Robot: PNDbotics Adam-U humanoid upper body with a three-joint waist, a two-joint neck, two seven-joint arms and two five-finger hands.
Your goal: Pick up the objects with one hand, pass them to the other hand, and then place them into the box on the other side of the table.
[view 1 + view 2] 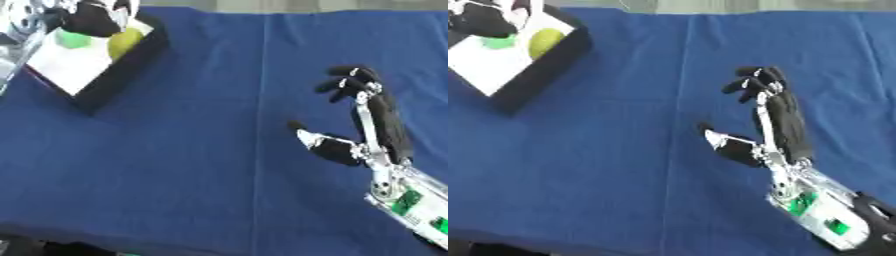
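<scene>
Left eye view. The left hand (pixel 92 19) hangs over the box (pixel 105 82) at the table's far left corner. Inside the box, on its white floor, lie a yellow-green fruit (pixel 125 41) against the right wall and a small green object (pixel 73 40) just beside the hand. The fingers have let the green object go; the hand is blurred and partly cut off. The right hand (pixel 372 125) hovers above the blue cloth (pixel 192 150), well apart from the box, fingers relaxed and holding nothing.

Right eye view. The same layout appears. No further objects lie on the cloth, so the task seems complete.
</scene>
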